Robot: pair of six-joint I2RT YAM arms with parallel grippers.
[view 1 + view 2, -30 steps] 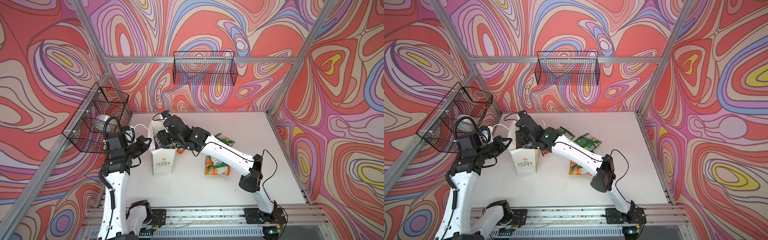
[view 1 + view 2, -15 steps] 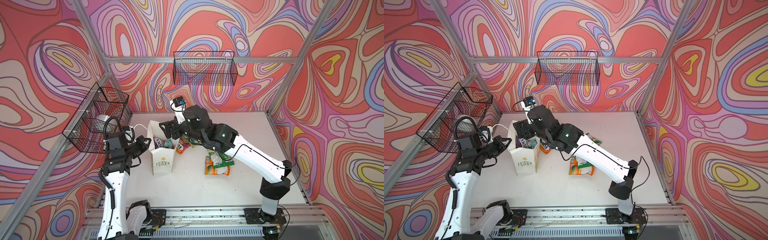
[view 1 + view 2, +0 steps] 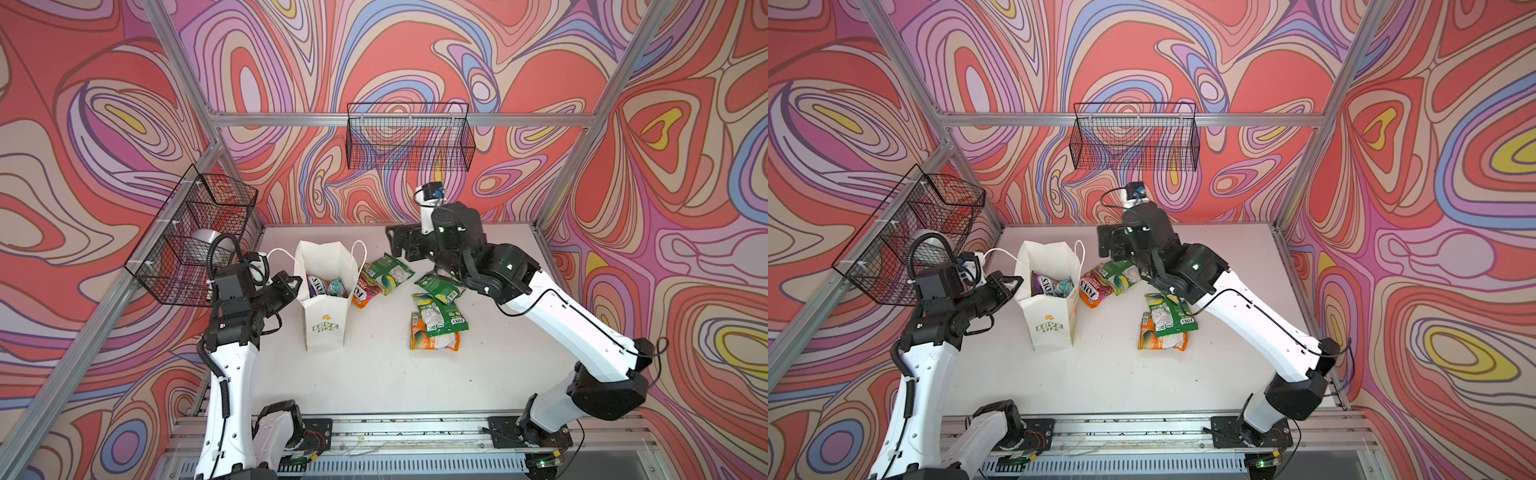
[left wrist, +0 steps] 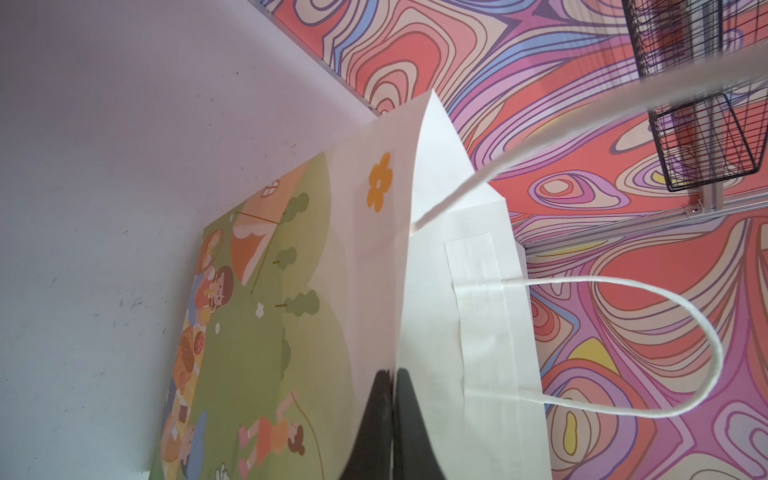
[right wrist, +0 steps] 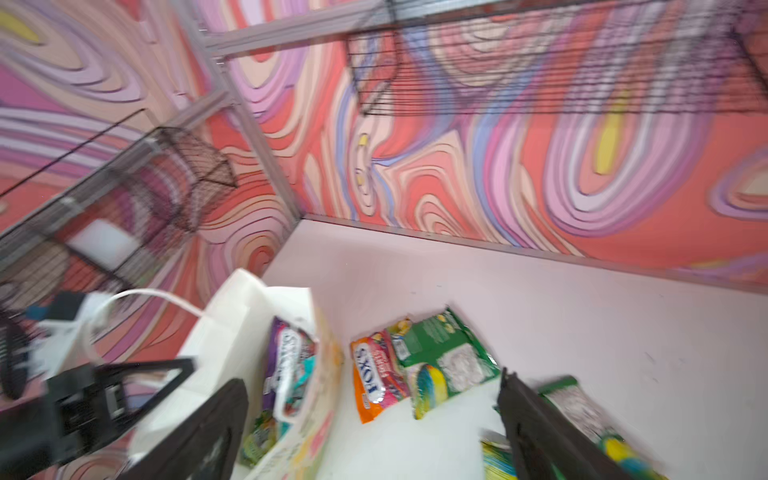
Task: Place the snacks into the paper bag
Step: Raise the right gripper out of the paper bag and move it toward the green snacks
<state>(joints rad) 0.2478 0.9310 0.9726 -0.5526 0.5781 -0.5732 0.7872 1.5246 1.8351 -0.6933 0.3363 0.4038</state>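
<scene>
While your left gripper pinches the left wall of the paper bag just under its rim, jaws pressed together on the paper, your right gripper hangs spread wide and empty above the far side of the table, right of the bag.

The bag stands upright, left of centre, with its mouth open. A purple packet and a teal packet show inside. Just right of its base lies an orange FOX'S packet, and a green packet overlaps that packet's right edge. Farther right, a second green packet sits partly under your right arm. Nearer you, a third green packet rests on a second orange packet.

Expect the packets to be light, soft and slippery. They are glossy film pillows, and the loose contents will likely shift under the jaws. Take each one across its flat middle or at a crimped end seal, and lift the top packet of an overlapping pair first.

The bag looks like thin, stiff-creased paper that is easy to tip or crumple, so your pinch on its wall is probably what steadies the mouth.

The bag is white, with a green "LOVE LIFE" print and a small yellow flower on the near face. The left wrist view shows a picnic cartoon on its left face.
</scene>
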